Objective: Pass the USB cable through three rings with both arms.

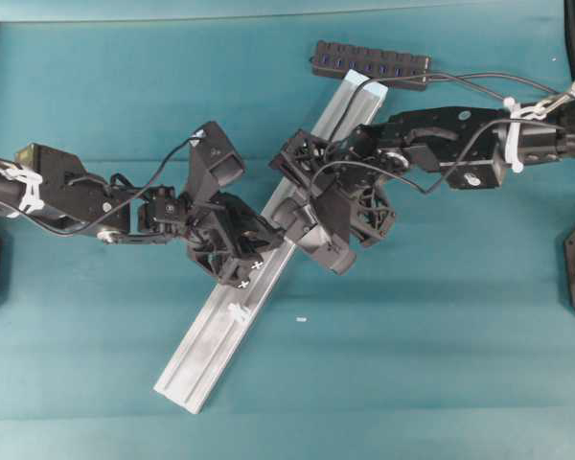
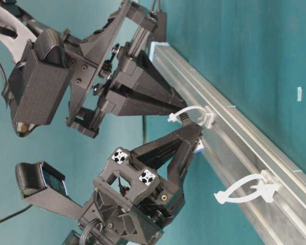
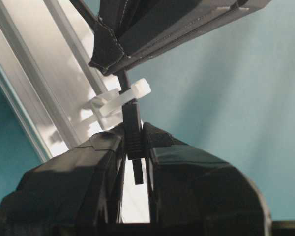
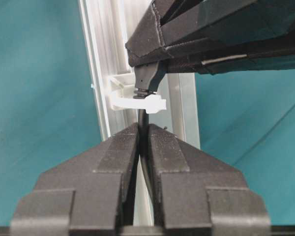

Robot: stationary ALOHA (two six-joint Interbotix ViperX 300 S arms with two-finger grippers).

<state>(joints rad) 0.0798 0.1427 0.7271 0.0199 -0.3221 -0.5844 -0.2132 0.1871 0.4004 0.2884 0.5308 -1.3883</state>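
Reading the overhead view from left to right, we see the left gripper (image 1: 257, 257) meeting the right gripper (image 1: 289, 222) over the silver rail (image 1: 211, 340), which lies diagonally across the teal desk (image 1: 441, 364). Our left gripper has its jaws closed on the plug end of the USB cable (image 3: 132, 128); in the left wrist view the ribbed plug stands pinched between the two fingers (image 3: 98, 162). The plug sits at a white ring (image 4: 137, 102) clipped to the rail, and the cord runs through that ring to the far side. There our right gripper has its fingers (image 4: 172, 147) drawn nearly together about the thin cord, which lies in the narrow slit between them; we cannot tell whether they still clamp it. In the table-level view, a second ring (image 2: 247, 189) stands further along the rail, apart from both grippers and with nothing through it. At the rail's far end, a black hub (image 1: 372, 65) with blue ports rests on the desk.
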